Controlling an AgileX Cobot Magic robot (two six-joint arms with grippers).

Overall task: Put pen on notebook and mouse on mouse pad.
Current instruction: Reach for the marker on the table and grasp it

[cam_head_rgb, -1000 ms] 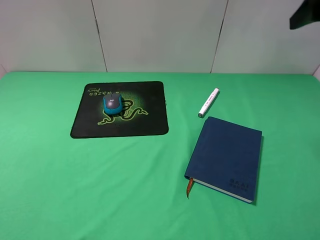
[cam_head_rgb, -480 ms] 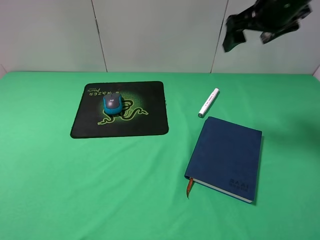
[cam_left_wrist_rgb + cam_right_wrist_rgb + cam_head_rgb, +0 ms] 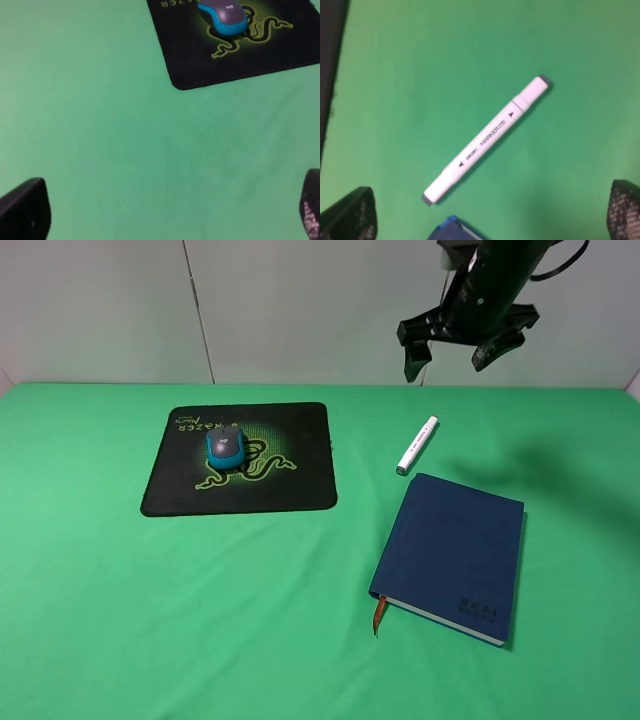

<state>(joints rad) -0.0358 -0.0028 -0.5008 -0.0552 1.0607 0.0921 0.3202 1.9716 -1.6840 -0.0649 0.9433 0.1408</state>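
Green cloth (image 3: 250, 620) spreads open across the lower left of the high view. The mouse pad (image 3: 290, 490) sits upper left, well apart from the notebook (image 3: 450, 550) at lower right. The mouse (image 3: 226, 447) rests on the pad; the pen (image 3: 417, 445) lies on cloth just beyond the notebook's far corner, apart from it. The right gripper (image 3: 445, 365) hangs at top right above the pen, jaws spread, empty; the left gripper (image 3: 167, 215) gapes, empty, over cloth near the pad's corner.

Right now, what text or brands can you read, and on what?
"MARKER": on the pen, with blurred smaller print beside it.
"RAZER": green, in a corner of the mouse pad.
White logo on the mouse: "logi".
Embossed lettering on the notebook: too small to read.
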